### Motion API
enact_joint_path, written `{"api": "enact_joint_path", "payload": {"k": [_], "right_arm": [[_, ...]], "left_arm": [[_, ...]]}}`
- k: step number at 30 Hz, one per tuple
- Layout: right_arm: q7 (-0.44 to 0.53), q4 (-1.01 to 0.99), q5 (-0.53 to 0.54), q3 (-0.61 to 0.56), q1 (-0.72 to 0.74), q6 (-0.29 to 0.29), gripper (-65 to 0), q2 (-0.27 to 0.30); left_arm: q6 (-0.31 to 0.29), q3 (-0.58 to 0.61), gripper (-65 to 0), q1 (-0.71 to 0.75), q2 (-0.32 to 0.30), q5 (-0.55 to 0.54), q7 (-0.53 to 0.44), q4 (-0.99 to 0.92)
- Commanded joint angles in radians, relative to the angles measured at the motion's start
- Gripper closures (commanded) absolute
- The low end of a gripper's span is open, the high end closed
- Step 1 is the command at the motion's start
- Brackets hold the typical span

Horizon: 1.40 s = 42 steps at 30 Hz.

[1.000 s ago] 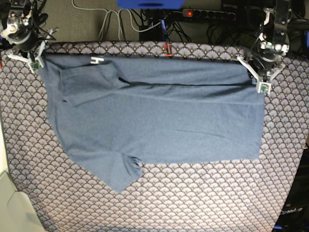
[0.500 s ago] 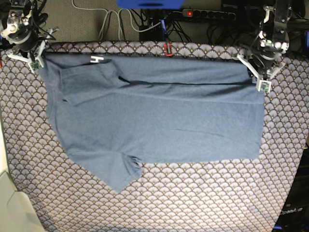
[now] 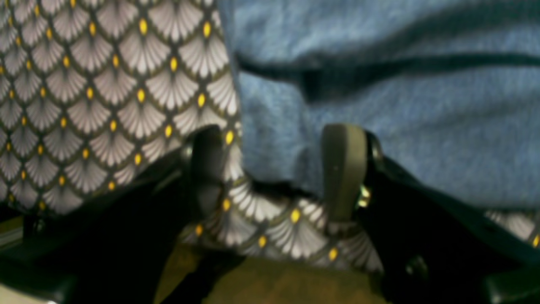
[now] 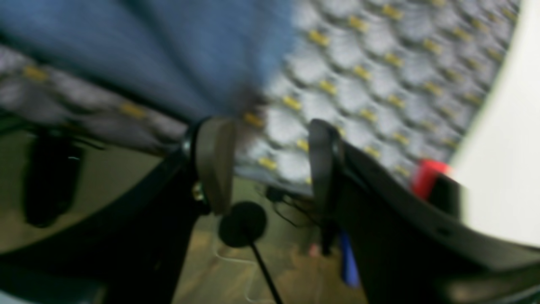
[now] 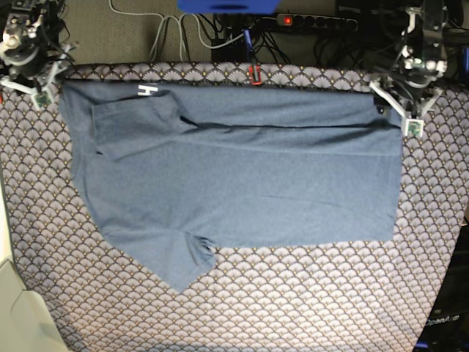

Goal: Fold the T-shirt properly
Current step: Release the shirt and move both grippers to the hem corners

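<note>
The slate-blue T-shirt (image 5: 242, 176) lies flat on the fan-scale table cover (image 5: 293, 308), folded over along its far edge, one sleeve pointing toward the near side. My left gripper (image 5: 396, 110) stands open at the shirt's far right corner. In the left wrist view the T-shirt (image 3: 422, 126) corner lies loose between and beyond the spread fingers (image 3: 344, 169) of the left gripper (image 3: 274, 169). My right gripper (image 5: 29, 84) is open just off the far left corner. The blurred right wrist view shows the right gripper (image 4: 270, 162) empty, the T-shirt (image 4: 168, 42) beyond it.
A white tag (image 5: 146, 91) shows at the shirt's collar. Behind the table's far edge are cables, a power strip (image 5: 315, 20) and a red clip (image 5: 255, 73). A pale object (image 5: 15, 308) sits at the near left corner.
Both grippers went from shut on the shirt's far corners to open and drew slightly outward and back. The shirt stays where it was laid.
</note>
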Motion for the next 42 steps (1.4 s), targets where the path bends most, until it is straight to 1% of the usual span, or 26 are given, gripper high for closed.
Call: {"api": "enact_joint_path", "payload": {"k": [1, 4, 6, 10, 13, 15, 17, 18, 21, 23, 26, 28, 31, 34, 39, 40, 42], "right_arm": [[0.023, 0.036, 0.018, 0.018, 0.003, -0.004, -29.5, 0.013], [0.023, 0.086, 0.091, 0.085, 0.009, -0.004, -29.5, 0.015], [0.023, 0.112, 0.119, 0.108, 0.030, -0.004, -29.5, 0.018], [0.019, 0.115, 0.119, 0.116, 0.132, -0.004, -29.7, 0.019], [0.019, 0.112, 0.119, 0.107, 0.204, -0.004, -29.8, 0.019], [0.016, 0.107, 0.113, 0.084, 0.271, -0.004, -29.8, 0.018], [-0.007, 0.081, 0.050, 0.045, 0.354, -0.004, -29.7, 0.013], [-0.020, 0.055, 0.005, 0.015, 0.408, -0.004, -29.7, 0.012], [-0.046, -0.051, -0.119, -0.041, 0.540, -0.004, -29.6, -0.022], [-0.027, -0.148, -0.156, -0.077, 0.610, -0.004, -29.6, -0.028], [0.008, -0.332, -0.173, -0.125, 0.741, -0.004, -29.8, -0.016], [0.042, -0.451, -0.177, -0.154, 0.822, -0.004, -29.8, -0.011], [0.100, -0.597, -0.176, -0.208, 0.906, -0.004, -29.8, 0.035], [0.143, -0.720, -0.176, -0.237, 0.969, -0.004, -29.8, 0.058], [0.148, -0.794, -0.174, -0.245, 1.002, -0.004, -29.8, 0.054], [0.148, -0.803, -0.174, -0.245, 1.003, -0.004, -29.8, 0.047], [0.165, -0.818, -0.176, -0.248, 1.025, -0.004, -29.8, 0.033]], "left_arm": [[0.013, -0.029, -36.8, 0.002, -0.012, 0.010, 0.013, 0.013], [0.013, -0.104, -36.8, -0.004, -0.011, 0.010, 0.013, 0.048], [0.013, -0.139, -36.8, -0.016, -0.003, 0.000, 0.011, 0.078], [0.013, -0.175, -36.8, -0.105, 0.001, -0.035, 0.022, 0.122], [0.013, -0.170, -36.9, -0.196, 0.003, -0.036, 0.015, 0.113], [0.013, -0.168, -36.9, -0.269, 0.015, -0.030, 0.024, 0.104], [0.013, -0.161, -36.9, -0.344, 0.027, -0.030, 0.024, 0.064], [0.013, -0.142, -36.9, -0.381, 0.027, -0.029, 0.024, 0.041], [0.013, -0.089, -36.9, -0.453, 0.021, -0.027, 0.024, -0.024], [0.013, -0.069, -36.9, -0.486, 0.026, -0.027, 0.024, -0.068], [0.015, -0.043, -36.9, -0.529, 0.031, -0.027, 0.016, -0.149], [0.016, -0.036, -36.8, -0.539, 0.034, -0.027, 0.015, -0.171], [0.016, -0.043, -36.8, -0.547, 0.037, -0.027, 0.010, -0.182], [0.016, -0.035, -36.8, -0.602, 0.037, -0.027, -0.038, -0.235], [0.013, -0.033, -36.9, -0.700, 0.027, -0.027, -0.119, -0.421], [0.013, -0.033, -37.0, -0.726, 0.027, -0.023, -0.140, -0.469], [0.012, -0.015, -37.0, -0.779, 0.027, 0.014, -0.185, -0.555]]}}
